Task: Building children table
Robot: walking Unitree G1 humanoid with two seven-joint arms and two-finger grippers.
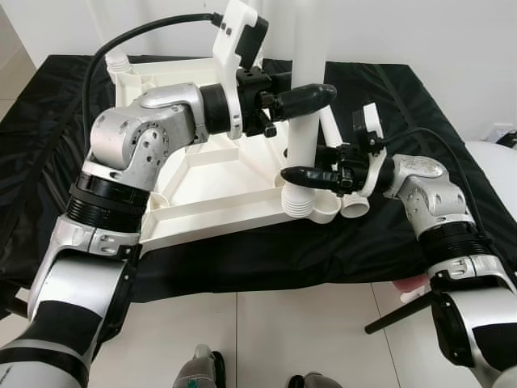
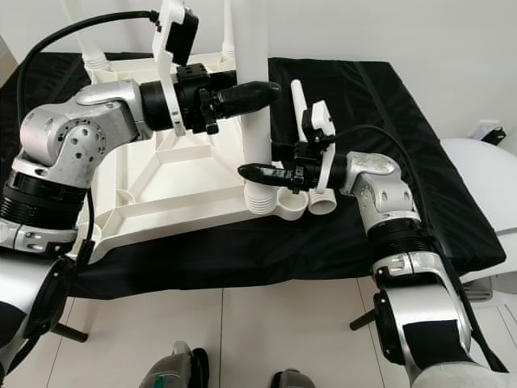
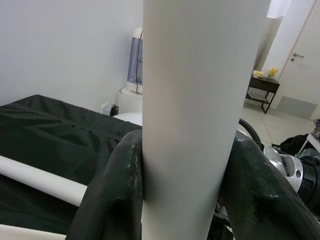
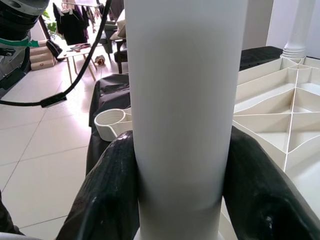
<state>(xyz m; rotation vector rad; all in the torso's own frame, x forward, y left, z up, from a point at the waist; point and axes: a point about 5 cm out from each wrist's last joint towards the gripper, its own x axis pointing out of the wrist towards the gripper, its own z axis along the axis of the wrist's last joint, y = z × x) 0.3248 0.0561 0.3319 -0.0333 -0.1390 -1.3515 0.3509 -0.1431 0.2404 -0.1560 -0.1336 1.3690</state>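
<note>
Upturned white plastic tabletop [image 1: 212, 182], ribbed underside showing, resting on a black sheet [image 1: 420, 105] spread over a raised surface. One white leg [image 1: 305, 121] standing upright at the near corner of the tabletop, threaded base [image 1: 297, 202] held beside the round corner socket; upper end cut off by the frame edge. The thread is not seated in the socket.

Left end effector [image 1: 311, 97] closed around the leg partway up, one black finger [image 3: 112, 195] pressed to each side of the white tube in the left wrist view. Right end effector [image 1: 311, 176] gripping the same leg lower down, just above the threaded base, fingers [image 4: 107, 200] likewise tight against both sides in the right wrist view.

The corner's socket ring [image 1: 355, 206] open and unfilled just beside the base. Another white leg [image 2: 297, 101] lying on the sheet behind the right wrist, mostly hidden by the wrist camera mount. More legs at the far corners of the tabletop, one threaded end [image 1: 119, 63] visible at the far left, tops cropped.

Pale tiled floor [image 1: 266, 331] in front, robot feet partly cut off at the lower edge. Curved white object [image 2: 485, 186] at the right margin, only partly seen and not identifiable.
</note>
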